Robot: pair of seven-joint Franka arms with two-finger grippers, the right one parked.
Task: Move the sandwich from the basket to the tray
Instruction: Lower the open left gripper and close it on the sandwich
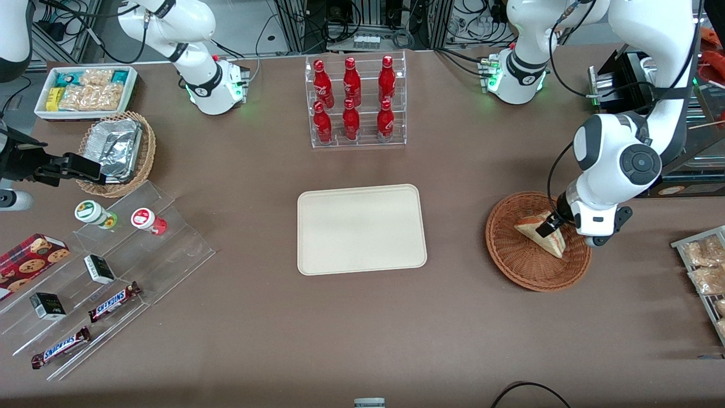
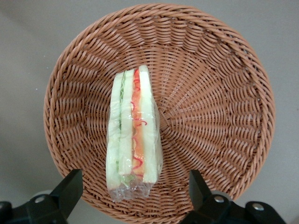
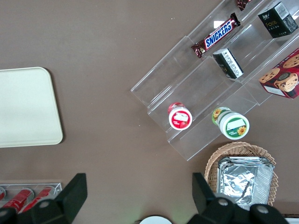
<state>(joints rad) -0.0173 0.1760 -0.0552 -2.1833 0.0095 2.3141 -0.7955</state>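
The gripper (image 2: 133, 186) is still well above the basket (image 1: 512, 258) now, fingers spread wide, one finger (image 2: 70, 189) and its partner still high above the sandwich, nothing pinched yet. The sandwich (image 2: 133, 135) lies in the basket on its edge, bread slices upright, red and green filling facing up at the wrist camera, clear film crinkled around it. From the front view, the gripper (image 1: 552, 226) hangs above the sandwich (image 1: 544, 235), which rests a little off the basket's middle, toward the working arm's end of the counter.

So this looks like the reach-and-grasp step, and the lift has not begun. The tray (image 1: 361, 229) waits bare at the centre of the counter, well apart from the basket, toward the parked arm's end.

Next call, as I read it: drop slightly, close on the bread faces gently, since soft bread in slippery film could squash or slide. Then lift straight up clear of the wicker rim before carrying it across to the tray.
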